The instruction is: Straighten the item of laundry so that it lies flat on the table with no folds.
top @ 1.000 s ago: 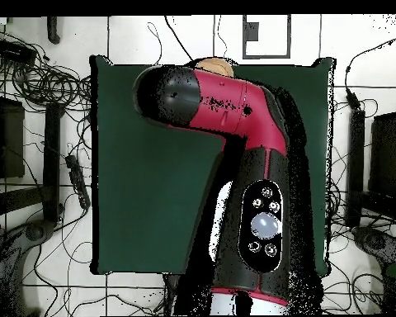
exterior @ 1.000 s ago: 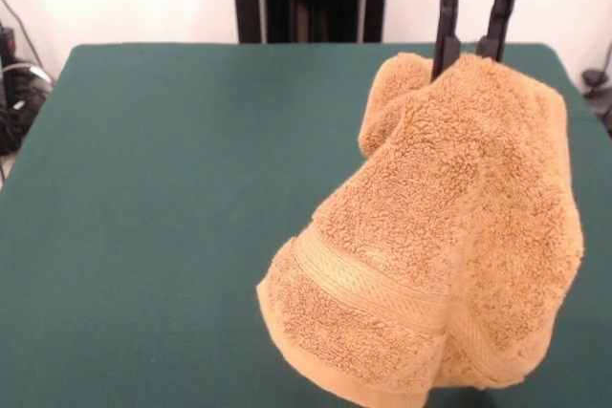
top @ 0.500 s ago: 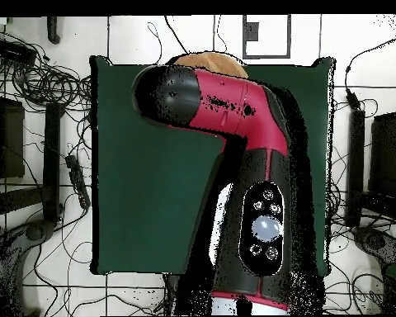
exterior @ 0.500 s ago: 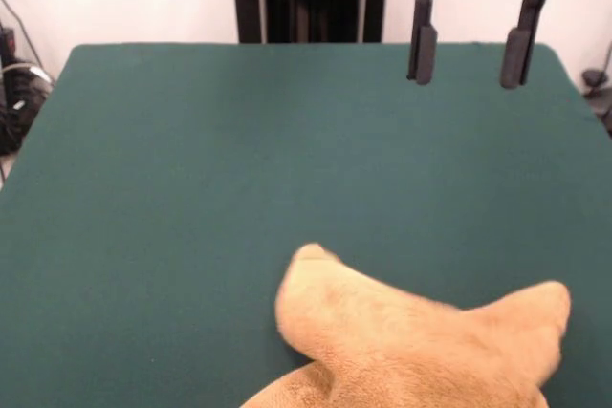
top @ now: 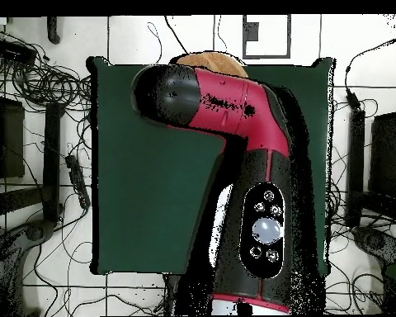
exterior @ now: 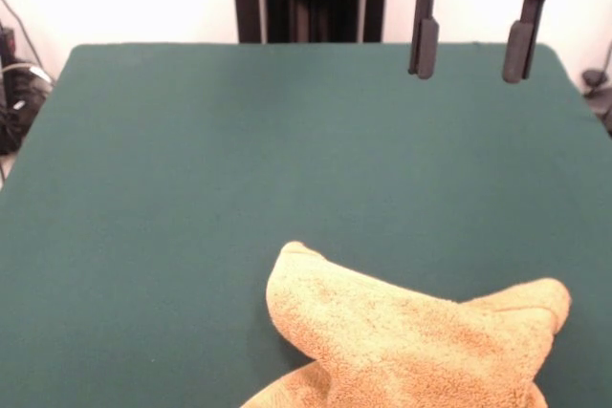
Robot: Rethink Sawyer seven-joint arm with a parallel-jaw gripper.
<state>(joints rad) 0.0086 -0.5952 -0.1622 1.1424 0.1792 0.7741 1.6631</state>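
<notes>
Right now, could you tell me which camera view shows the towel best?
The front view: the towel lies rumpled on the table at the picture's bottom edge, partly cut off, with the open pincer above it, empty. In the overhead view the arm hides all but a sliver of the towel at the table's edge.

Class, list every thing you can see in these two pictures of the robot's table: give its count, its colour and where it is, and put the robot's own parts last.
towel: one, orange-tan, crumpled in a heap at the table's edge nearest the front camera, not flat; the overhead view shows only a sliver of it past the arm.
table: one, dark green, fills most of the front view.
cables: many, dark, on the pale floor around the table in the overhead view.
arm: one, red and black, stretched over the table in the overhead view.
tool: one, black fingers under a red block, open, empty, raised above the table's near side.
</notes>
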